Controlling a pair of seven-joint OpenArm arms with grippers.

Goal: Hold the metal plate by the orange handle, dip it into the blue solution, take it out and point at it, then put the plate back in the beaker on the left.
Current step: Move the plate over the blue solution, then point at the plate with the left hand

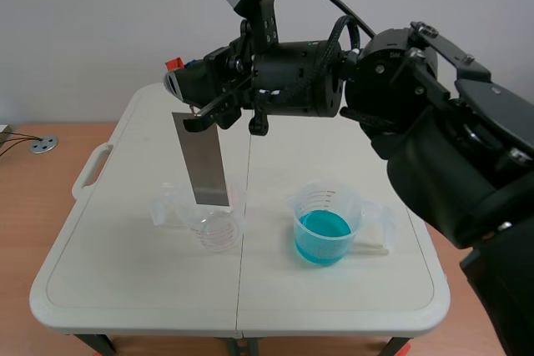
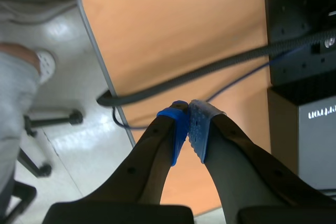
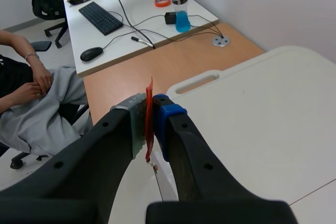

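Currently above tabletop [image 1: 125,289]: right gripper [image 3: 149,124], fingers clamped on orange handle [image 3: 149,100]. Left gripper [image 2: 189,129], fingers pressed together, empty. Metal plate [image 1: 203,160] hangs upright, long axis vertical, lower end at rim of left beaker [image 1: 219,229]; blue solution [image 1: 322,229] lies right of it.

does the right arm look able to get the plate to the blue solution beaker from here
Probably yes. The right pincer holds the flat grey metal plate hanging by the empty clear beaker; the clear beaker of blue solution stands open-topped beside it, only bare table between them.
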